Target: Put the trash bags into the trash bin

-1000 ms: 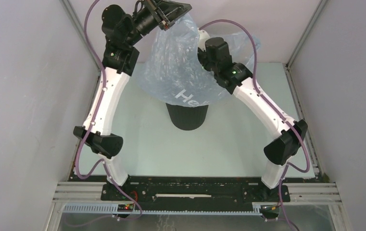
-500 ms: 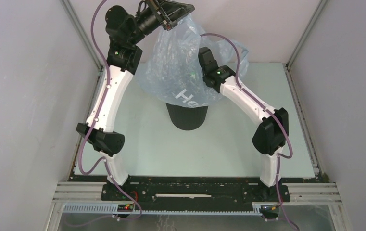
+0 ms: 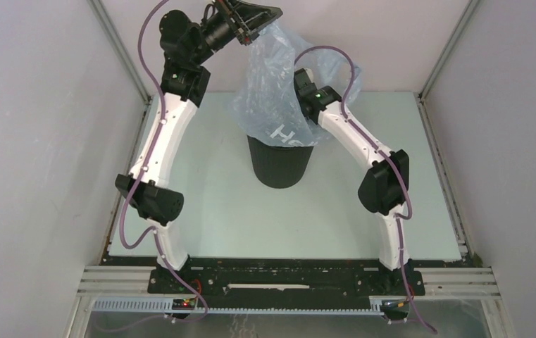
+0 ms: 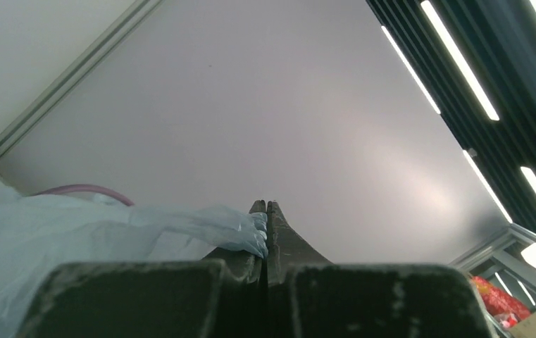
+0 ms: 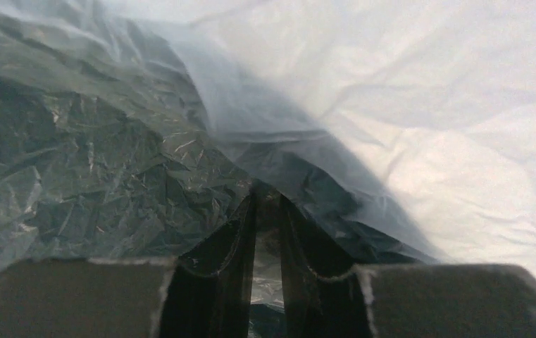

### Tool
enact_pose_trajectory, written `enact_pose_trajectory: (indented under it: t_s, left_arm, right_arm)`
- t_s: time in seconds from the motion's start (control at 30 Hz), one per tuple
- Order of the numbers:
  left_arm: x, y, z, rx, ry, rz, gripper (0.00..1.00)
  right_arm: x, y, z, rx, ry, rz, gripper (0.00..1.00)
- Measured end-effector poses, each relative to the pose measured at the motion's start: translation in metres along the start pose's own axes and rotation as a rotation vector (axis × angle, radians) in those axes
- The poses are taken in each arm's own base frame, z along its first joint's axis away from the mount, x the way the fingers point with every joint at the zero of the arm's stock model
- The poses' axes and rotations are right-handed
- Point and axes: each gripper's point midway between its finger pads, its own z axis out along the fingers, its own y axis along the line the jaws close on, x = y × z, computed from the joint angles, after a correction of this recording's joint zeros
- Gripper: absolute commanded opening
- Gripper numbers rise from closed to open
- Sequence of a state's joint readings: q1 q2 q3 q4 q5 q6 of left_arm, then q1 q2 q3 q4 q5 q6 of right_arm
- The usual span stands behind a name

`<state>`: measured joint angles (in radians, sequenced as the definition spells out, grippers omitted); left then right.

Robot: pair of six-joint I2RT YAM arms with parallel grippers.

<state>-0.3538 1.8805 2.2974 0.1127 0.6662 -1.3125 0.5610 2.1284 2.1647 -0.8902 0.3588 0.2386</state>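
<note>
Above the black trash bin (image 3: 279, 165), mid-table (image 3: 201, 204): pale blue trash bag (image 3: 272, 98), hanging with its lower end at the bin's mouth. Pinched high at a top edge by the left gripper (image 4: 266, 208), fingers pressed together on the film. Right gripper (image 5: 268, 196) sunk in the folds, fingers nearly closed on a crease. Looks featherlight, limp, slippery; probably best gripped at bunched film or a handle loop.
</note>
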Motion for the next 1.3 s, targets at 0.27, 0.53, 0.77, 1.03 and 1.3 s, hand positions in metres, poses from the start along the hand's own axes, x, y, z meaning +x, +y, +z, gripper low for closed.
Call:
enact_pose_trajectory:
  t_s: [0.27,0.53,0.77,1.03,1.3]
  left_arm:
    - [-0.002,0.063,-0.016,-0.124,-0.003,-0.065,0.0]
    - [-0.001,0.069,-0.019,-0.13,0.0,-0.078,0.0]
    - [0.001,0.057,-0.017,-0.105,0.0,-0.084,0.0]
    - [0.011,0.052,-0.012,-0.092,0.019,-0.112,0.0]
    - [0.012,0.052,-0.012,-0.093,0.02,-0.114,0.0]
  right_arm:
    - [0.0,0.027,-0.027,-0.261,0.055,0.019,0.45]
    - [-0.051,0.064,-0.131,-0.602,-0.131,0.063,0.53]
    - [-0.05,0.096,-0.136,-0.697,-0.166,0.04,0.39]
    - [0.02,0.112,-0.048,-0.596,0.028,0.028,0.36]
    - [0.053,0.071,0.02,-0.286,0.11,0.078,0.33]
